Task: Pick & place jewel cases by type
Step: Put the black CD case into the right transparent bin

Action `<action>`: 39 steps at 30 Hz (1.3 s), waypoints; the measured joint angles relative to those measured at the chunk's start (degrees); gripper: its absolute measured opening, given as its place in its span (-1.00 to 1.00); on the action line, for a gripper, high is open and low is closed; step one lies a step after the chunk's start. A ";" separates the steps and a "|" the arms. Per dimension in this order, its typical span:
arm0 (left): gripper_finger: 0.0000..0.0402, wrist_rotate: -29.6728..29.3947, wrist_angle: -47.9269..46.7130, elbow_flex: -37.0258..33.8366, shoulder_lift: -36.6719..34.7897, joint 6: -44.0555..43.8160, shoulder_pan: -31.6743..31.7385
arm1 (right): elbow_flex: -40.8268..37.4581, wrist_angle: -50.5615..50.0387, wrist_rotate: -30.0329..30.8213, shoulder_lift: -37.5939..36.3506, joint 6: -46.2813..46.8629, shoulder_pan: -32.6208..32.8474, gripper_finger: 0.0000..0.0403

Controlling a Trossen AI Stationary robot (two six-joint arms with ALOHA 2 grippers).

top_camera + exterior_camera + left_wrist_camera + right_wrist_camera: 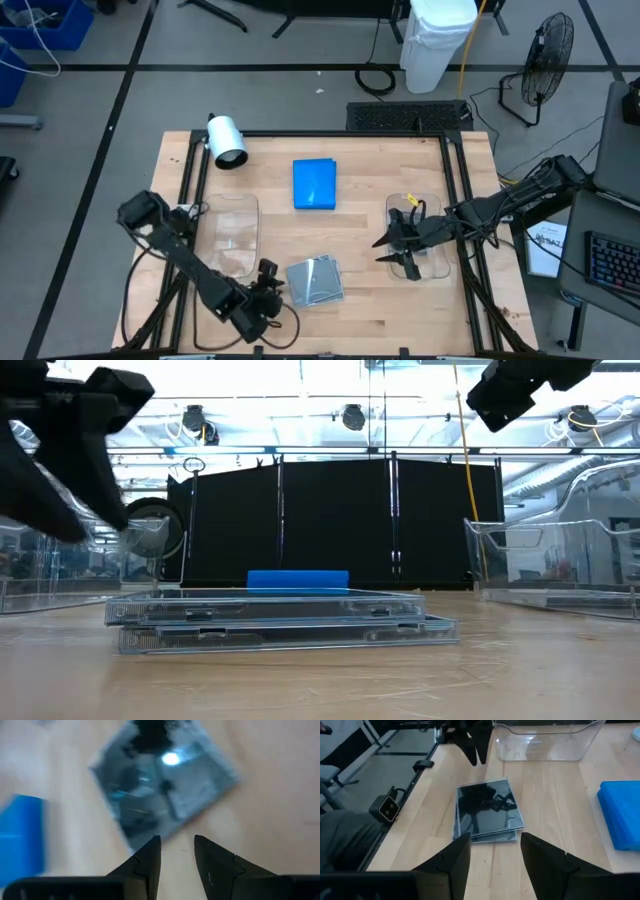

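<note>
**A:** What lies nearest the front edge of the table?

**B:** The left gripper (272, 283) hangs low there, just beside the grey jewel cases (315, 279). Its two dark fingers (150, 857) stand a little apart with nothing between them. They point at the near corner of the cases without touching it.

**A:** How are those grey cases arranged?

**B:** They are translucent and stacked flat on the wooden table (350, 220), near the front and about midway across. In the low view the stack (285, 620) shows at least two cases, the upper one shifted slightly off the lower. I cannot tell the exact count.

**A:** And the right arm?

**B:** The right gripper (398, 245) is a bit farther back on the right side. It hovers over a clear plastic tray (432, 235), fingers spread and empty. Its wrist camera looks across the table at the grey stack (487, 810), well apart from it.

**A:** Is there a matching tray on the left?

**B:** Yes, a second clear tray (230, 232) sits on the left side of the table, beside the left arm.

**A:** What is farther back?

**B:** A bright blue stack of jewel cases (314, 184) lies flat near the middle of the table, behind the grey ones and apart from both trays.

**A:** Anything beyond that?

**B:** A white cylinder (226, 140) sits at the far left corner of the table.
</note>
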 joint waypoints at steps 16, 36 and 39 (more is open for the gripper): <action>-0.38 -3.18 -3.69 0.29 9.91 6.42 0.97 | -0.05 0.51 0.00 -0.02 1.33 -0.26 -0.16; -0.37 -5.89 -5.12 0.04 10.15 9.70 1.38 | -0.05 0.46 -0.02 -0.02 1.14 -0.24 -0.17; -0.29 -6.03 -5.30 0.04 10.15 8.95 1.72 | -0.05 0.46 -0.02 -0.02 1.14 -0.24 -0.16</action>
